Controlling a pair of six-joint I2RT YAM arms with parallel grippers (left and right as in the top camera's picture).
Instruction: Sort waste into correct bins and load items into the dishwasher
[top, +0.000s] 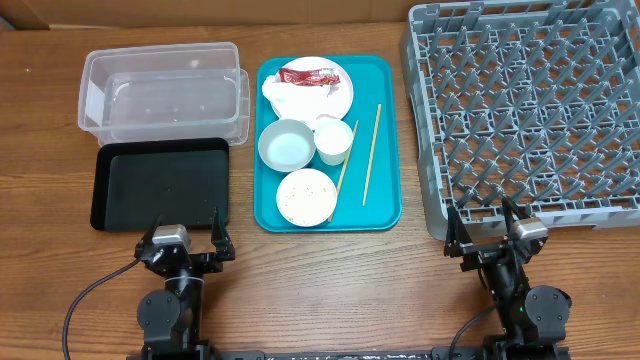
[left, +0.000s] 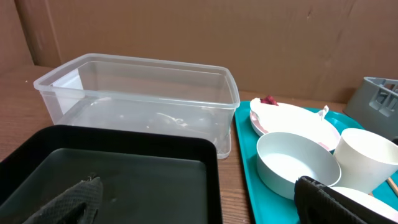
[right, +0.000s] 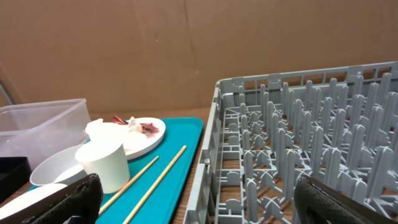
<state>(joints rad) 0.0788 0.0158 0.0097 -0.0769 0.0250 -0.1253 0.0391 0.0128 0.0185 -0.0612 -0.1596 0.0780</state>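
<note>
"Judging by where things lay, how far along was the sorting?"

"Not begun, I'd say. The clear tub and the black tray in front of it were both empty, and the dish rack at the right held nothing."

"So where was everything?"

"On the teal tray between them. The pink plate at its far end carried the crumpled napkin and the red wrapper. Nearer sat the grey-white bowl beside the small cup, then the white bowl, flecked with what looked like rice. The two chopsticks lay along the tray's right side."

"And the arms?"

"Both sat at the near edge of the surface. The left fingers stood wide apart facing the black tray. The right fingers were spread too, facing the rack, gripping nothing. All the waste and every dish were left to move."
</note>
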